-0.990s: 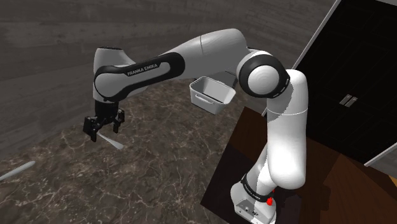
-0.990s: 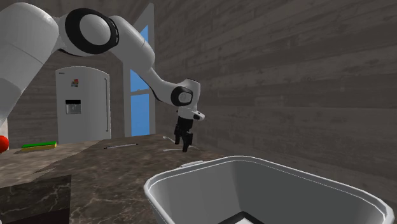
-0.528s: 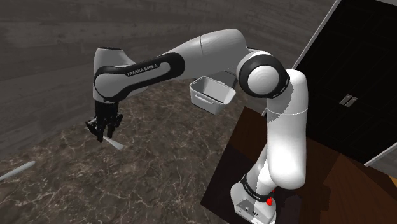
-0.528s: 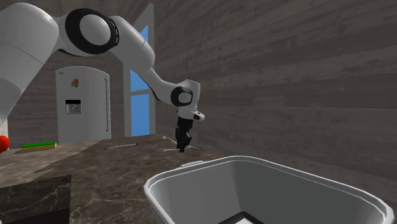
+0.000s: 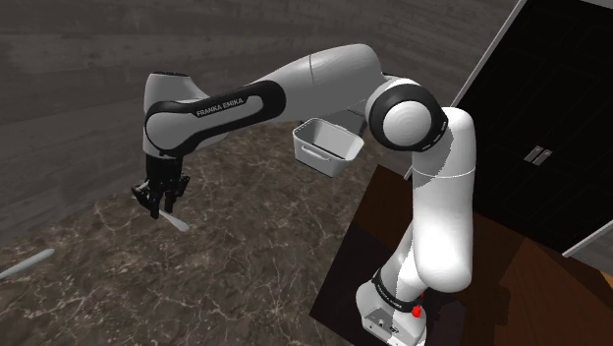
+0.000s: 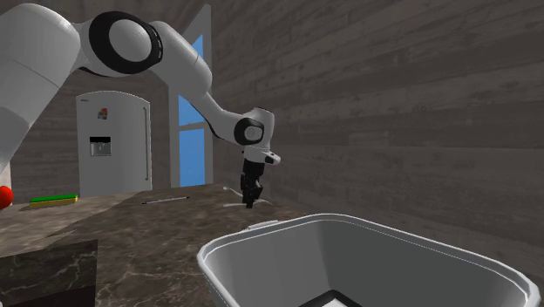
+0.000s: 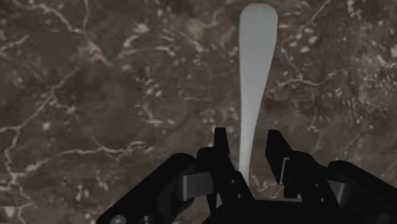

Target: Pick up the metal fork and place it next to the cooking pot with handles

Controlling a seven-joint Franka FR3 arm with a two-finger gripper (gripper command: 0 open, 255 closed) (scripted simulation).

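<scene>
A pale grey fork (image 7: 254,57) lies flat on the dark marbled counter (image 7: 95,95), its handle running out from between my fingers. My gripper (image 7: 248,147) is open just above the fork, the two black fingertips (image 7: 221,145) apart on either side of the narrow neck. In the shoulder view the gripper (image 5: 155,207) points down at the counter with the fork (image 5: 178,223) sticking out toward the stand. The second exterior view has the gripper (image 6: 248,201) low over the fork (image 6: 232,203). The pot with handles (image 5: 327,145), pale grey, stands behind the arm and fills that view's foreground (image 6: 261,262).
Another pale utensil (image 5: 26,263) lies near the shoulder view's left edge. A thin utensil (image 6: 166,200) and a green object (image 6: 52,199) lie further along the counter. A refrigerator (image 6: 113,144) stands beyond. A wood-plank wall (image 5: 79,59) backs the counter.
A second ago the fingers stood apart over the fork; they have come closer together above it. The arm has stayed in place and the fork still rests on the counter.
</scene>
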